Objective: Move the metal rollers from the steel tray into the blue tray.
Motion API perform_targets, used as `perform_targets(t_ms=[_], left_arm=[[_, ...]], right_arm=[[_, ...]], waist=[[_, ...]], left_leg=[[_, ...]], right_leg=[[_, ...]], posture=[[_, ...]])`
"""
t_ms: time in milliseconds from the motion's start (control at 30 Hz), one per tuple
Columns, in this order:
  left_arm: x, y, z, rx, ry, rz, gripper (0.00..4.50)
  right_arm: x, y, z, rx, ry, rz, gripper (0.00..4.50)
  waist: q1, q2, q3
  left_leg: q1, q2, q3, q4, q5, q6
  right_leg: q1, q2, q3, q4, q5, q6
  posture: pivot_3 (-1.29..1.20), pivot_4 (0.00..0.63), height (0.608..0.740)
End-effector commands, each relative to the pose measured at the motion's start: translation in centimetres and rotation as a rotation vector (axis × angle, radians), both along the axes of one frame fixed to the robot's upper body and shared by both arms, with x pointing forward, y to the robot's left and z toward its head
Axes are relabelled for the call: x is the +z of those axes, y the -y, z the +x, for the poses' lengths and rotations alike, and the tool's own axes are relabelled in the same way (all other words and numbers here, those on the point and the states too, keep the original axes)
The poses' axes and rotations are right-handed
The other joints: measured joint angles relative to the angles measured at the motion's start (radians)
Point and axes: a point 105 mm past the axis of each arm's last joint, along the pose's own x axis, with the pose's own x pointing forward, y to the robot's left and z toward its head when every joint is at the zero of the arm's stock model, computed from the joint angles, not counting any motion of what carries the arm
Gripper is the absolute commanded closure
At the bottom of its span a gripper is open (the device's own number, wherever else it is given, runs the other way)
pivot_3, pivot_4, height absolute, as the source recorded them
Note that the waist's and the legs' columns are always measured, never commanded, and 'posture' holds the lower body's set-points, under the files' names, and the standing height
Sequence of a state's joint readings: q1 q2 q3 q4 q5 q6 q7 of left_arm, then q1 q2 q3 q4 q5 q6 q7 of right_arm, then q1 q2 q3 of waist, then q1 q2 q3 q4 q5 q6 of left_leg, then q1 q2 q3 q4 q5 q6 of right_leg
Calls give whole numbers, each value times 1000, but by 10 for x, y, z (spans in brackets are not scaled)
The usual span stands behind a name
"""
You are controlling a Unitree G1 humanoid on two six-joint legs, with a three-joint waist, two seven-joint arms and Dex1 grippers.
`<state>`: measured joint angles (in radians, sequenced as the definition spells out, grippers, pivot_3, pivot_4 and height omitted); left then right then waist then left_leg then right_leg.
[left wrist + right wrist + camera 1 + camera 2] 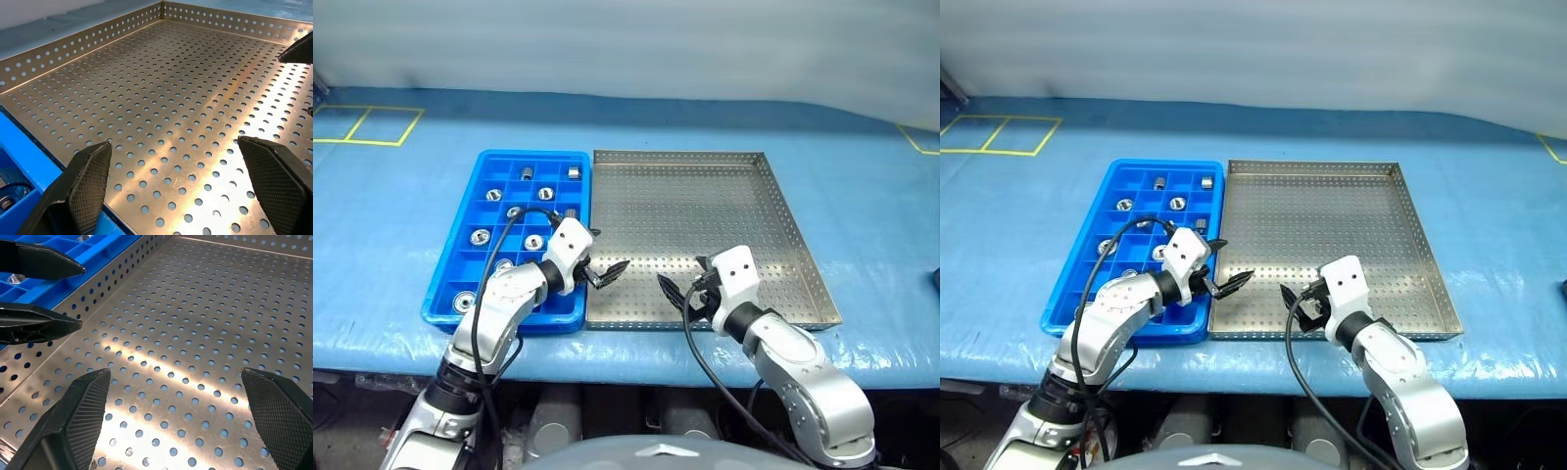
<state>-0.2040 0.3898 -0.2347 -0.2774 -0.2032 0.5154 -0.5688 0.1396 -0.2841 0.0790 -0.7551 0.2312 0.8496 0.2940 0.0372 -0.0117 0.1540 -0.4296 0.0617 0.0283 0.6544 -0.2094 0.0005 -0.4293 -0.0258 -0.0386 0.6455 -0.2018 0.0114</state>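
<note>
Blue tarp (401, 225) covers the table, with yellow tape lines (372, 122).

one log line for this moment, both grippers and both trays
left gripper: open, empty, at steel tray's left rim | right gripper: open, empty, over steel tray | steel tray: no rollers seen | metal rollers: in blue tray

We see the left gripper (603, 264) and its arm covering several near compartments of the blue tray (462, 227), so we cannot tell what lies under them. Beyond that gripper, the metal rollers (526, 173) are small, but we can make out holes in some.
</note>
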Motion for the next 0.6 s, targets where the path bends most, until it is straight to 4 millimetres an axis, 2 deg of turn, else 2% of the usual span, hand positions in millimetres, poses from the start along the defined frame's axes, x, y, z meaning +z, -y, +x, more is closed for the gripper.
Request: perform_targets(t_ms=[33, 600], left_arm=[[15, 2, -2, -14, 53, -17, 0], [16, 7, -1, -45, 58, -12, 0]], right_arm=[[10, -1, 1, 23, 49, 7, 13], [6, 7, 2, -27, 38, -18, 13]], waist=[[3, 0, 0], [5, 0, 0]], left_leg=[[0, 0, 0, 0, 0, 0], [0, 0, 0, 0, 0, 0]], right_leg=[[0, 0, 0, 0, 0, 0], [0, 0, 0, 0, 0, 0]], posture=[[131, 150, 740], [111, 150, 740]])
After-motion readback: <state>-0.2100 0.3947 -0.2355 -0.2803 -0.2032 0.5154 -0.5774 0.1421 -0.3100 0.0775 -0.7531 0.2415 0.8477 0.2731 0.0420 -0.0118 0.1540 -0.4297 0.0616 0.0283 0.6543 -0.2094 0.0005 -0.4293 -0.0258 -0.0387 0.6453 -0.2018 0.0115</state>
